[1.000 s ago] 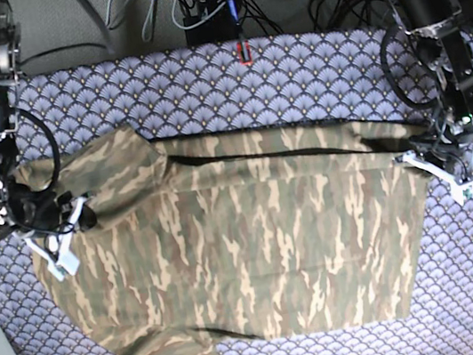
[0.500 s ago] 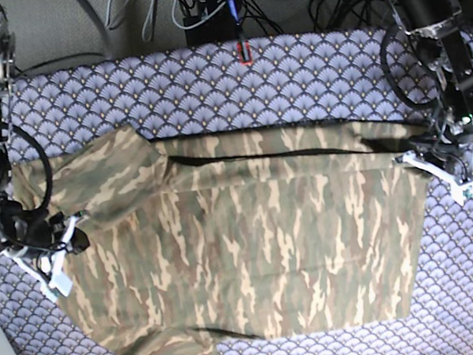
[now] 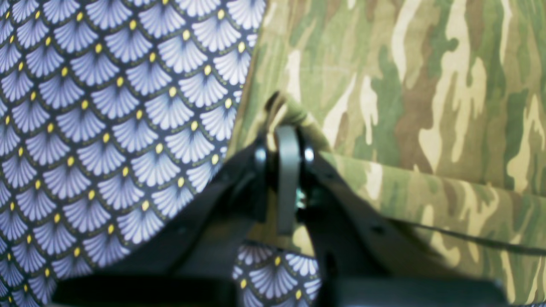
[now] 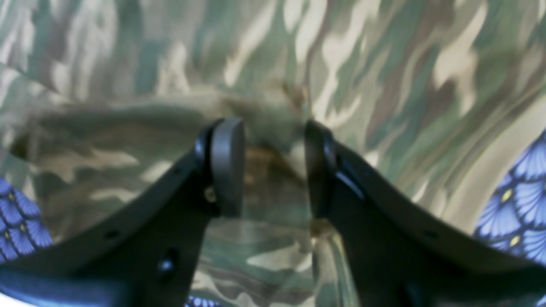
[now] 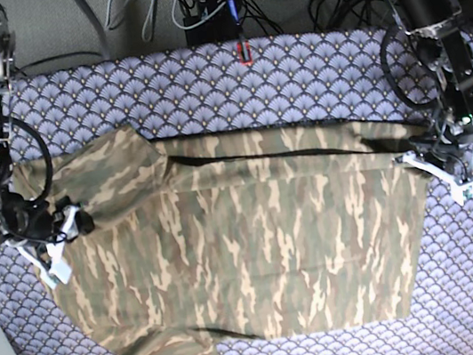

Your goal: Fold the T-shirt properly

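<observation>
The patterned cloth (image 5: 291, 65) covers the whole table, and the T-shirt (image 5: 255, 237) lies spread across its middle, folded once lengthwise with a dark inner strip showing along the far edge. Of the 2 grippers, the left gripper (image 3: 285, 128) has its fingers pressed together, pinching a bunched corner of the shirt's edge. The right gripper (image 4: 273, 166) hangs over the sleeve end with its fingers spread and nothing between them. The risk, as I judge it: if the left arm pulls alone, the loose end drags and the fold skews.
</observation>
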Motion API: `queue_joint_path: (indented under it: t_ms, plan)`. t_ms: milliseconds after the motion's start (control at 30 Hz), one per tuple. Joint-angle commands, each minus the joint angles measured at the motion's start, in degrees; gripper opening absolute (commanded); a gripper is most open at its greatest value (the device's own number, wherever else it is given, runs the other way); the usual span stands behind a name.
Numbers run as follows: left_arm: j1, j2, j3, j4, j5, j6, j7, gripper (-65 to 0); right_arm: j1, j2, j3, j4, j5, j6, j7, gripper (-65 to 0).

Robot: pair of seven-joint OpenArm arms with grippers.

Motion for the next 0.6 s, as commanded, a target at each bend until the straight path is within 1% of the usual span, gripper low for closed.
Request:
queue_joint_path:
  t_ms: [0, 433, 500, 567]
  plan:
    - [-0.7, -0.8, -0.2, 0.9, 0.0, 0.1, -1.2, -64.5, 1.8, 1.1, 0.4, 0.5, 1.0, 0.1, 1.2, -39.8]
    - [0.0, -0.8, -0.2, 1.1, 0.0, 0.1, -1.2, -64.5, 0.2, 0.8, 0.1, -0.3, 1.0, 0.1, 1.1, -40.5]
    - [0.1, -0.8, -0.2, 1.1, 0.0, 0.1, -1.2, -64.5, 0.1, 0.8, 0.0, -0.3, 1.0, 0.1, 1.1, -42.6]
    - [0.1, -0.8, -0.2, 1.1, 0.0, 0.1, -1.2, -64.5, -0.5, 0.8, 0.0, -0.3, 1.0, 0.1, 1.2, -48.1]
